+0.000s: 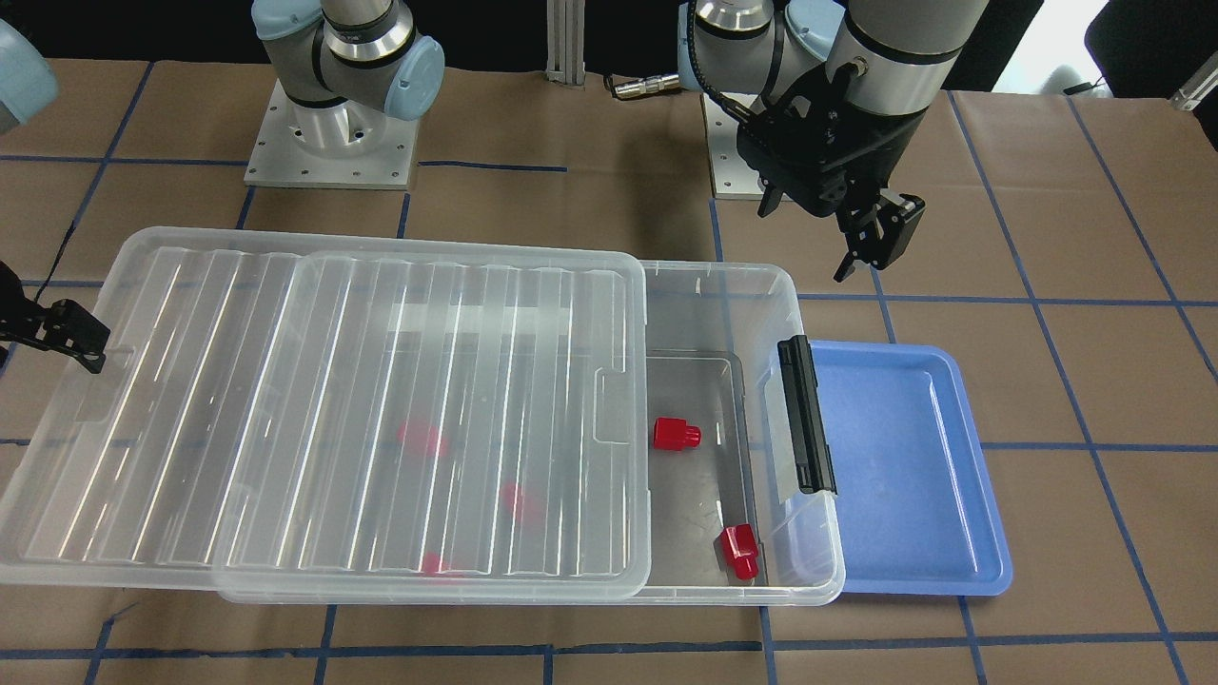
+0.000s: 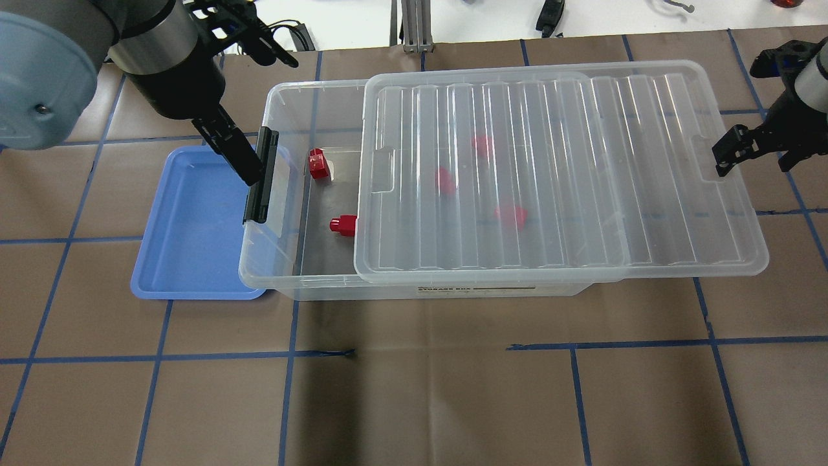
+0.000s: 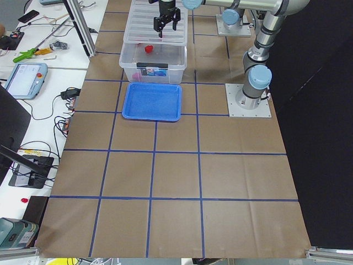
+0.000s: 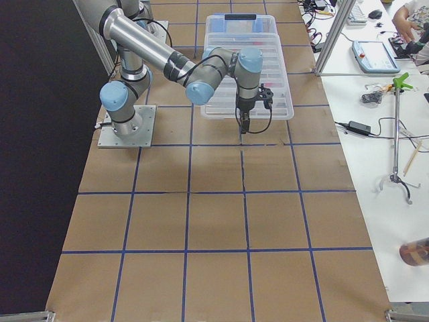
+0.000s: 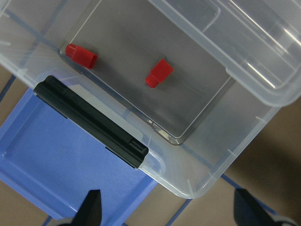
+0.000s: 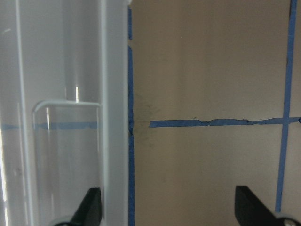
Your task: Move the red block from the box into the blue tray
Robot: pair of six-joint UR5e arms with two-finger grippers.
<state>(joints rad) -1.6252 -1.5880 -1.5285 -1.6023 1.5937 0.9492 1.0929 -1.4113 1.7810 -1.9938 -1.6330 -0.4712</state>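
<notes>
Glossy red block, ribbed clear lid

Small glossy red plastic blocks; shallow light-blue plastic tray; clear plastic bin, ribbed translucent lid, black latch bar; brown paper-covered table, blue grid lines.

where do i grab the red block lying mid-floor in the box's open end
Take the red block by its wider cube-like body, straight down through the end of the box that the lid leaves uncovered. It lies on its side, clear of the walls, stub toward the latch, so the jaws can likely close across the body's flat sides.
</notes>
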